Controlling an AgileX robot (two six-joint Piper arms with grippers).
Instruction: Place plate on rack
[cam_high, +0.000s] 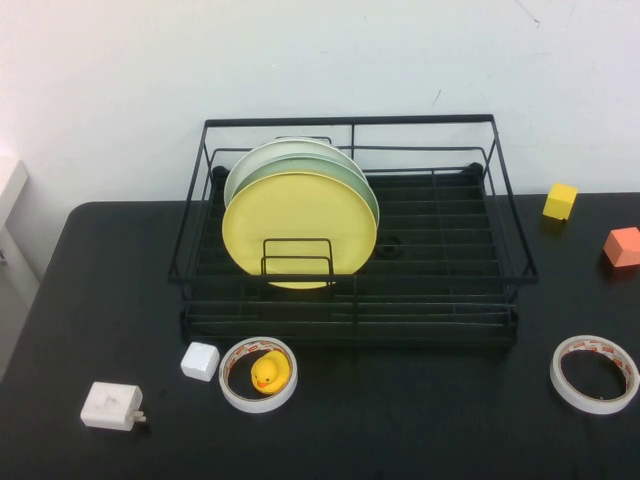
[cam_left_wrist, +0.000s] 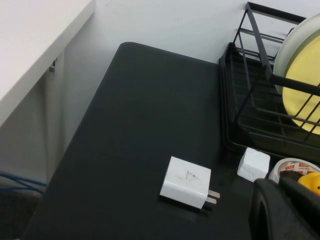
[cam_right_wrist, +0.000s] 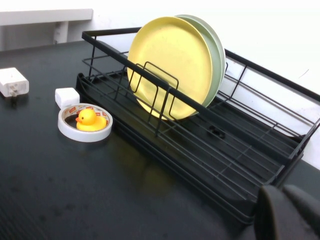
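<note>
Plate (cam_high: 299, 222), yellow, stands on edge in left half of rack (cam_high: 430, 262), held upright behind a small wire loop (cam_high: 297, 256) at the rack's front; lower rim sits down among the floor wires. Just behind it, stacked face to face, a mint-green plate (cam_high: 345, 170), then a cream-white plate (cam_high: 262, 157) at the back; all three lean the same way. Right half of rack shows bare wire floor. Rack sits toward the back of the black tabletop (cam_high: 400, 420), near the white wall. In front of rack, left side: small white cube (cam_high: 200, 361), just beside it a tape roll (cam_high: 258, 374) lying flat w/ a yellow rubber duck (cam_high: 269, 372) inside the ring. Further left, near tabletop front, a white plug adapter (cam_high: 111, 406), prongs pointing toward the tape. Right side: second tape roll (cam_high: 595, 373) lying flat, well apart from the rack; yellow block (cam_high: 560, 200) and orange block (cam_high: 622, 246) near the right edge. Left claw (cam_left_wrist: 285, 212) not seen from high cam; wrist cam catches only a dark part of it, over the tabletop's left front near the duck tape roll, closed, empty. Right claw (cam_right_wrist: 290, 212) likewise only a dark bulk in its wrist cam, off the rack's right front corner; closed, empty. Neither claw touches the plate.
</note>
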